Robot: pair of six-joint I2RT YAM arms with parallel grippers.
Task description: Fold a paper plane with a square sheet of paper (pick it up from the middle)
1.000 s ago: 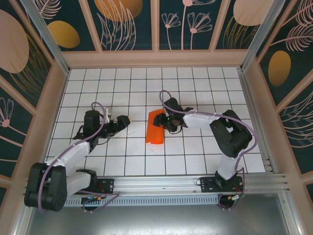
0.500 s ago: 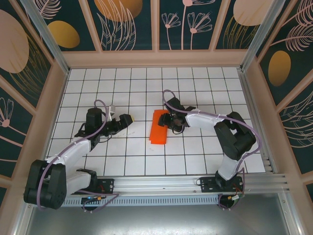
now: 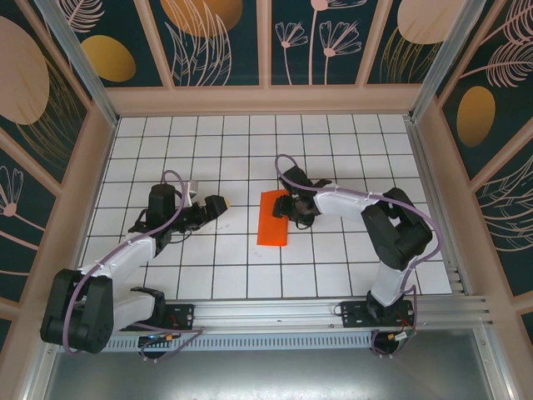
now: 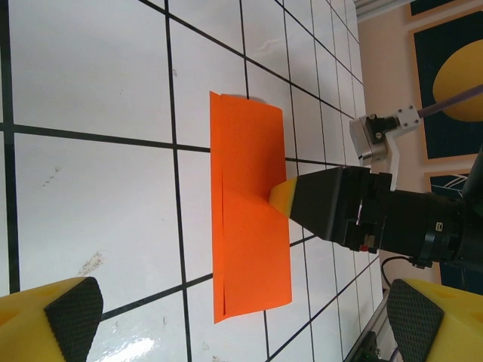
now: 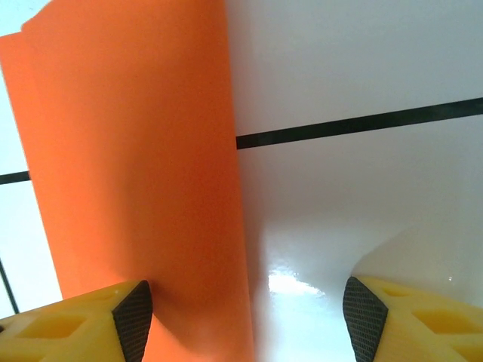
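Pressing a crease flat is what we judge the step in hand to be. The sheet of paper lies doubled into a long orange rectangle near the middle of the tiled table. In the left wrist view its two layers do not quite match along the long side away from the right gripper, so we take the side by that gripper to be the fold.

The right gripper is low at that right-hand long edge. Its jaws stand partly apart and grip nothing. In its own wrist view one fingertip sits over the orange and the other over bare white tile, with the paper's edge running between them. Whether that fingertip actually bears on the paper we cannot tell. The left gripper hangs well to the left of the sheet, jaws spread wide and empty, pointed toward it.

To do this well, we would bear down lightly with the finger on the paper. We would draw it along the whole fold in one straight pass, not across it, so the thin sheet neither slides on the glossy tile nor buckles. Nothing pins the rectangle, so we would first bring the left gripper in to hold the loose long side. We would also square the layers before sharpening the crease, since a skewed first fold will carry into every later one.
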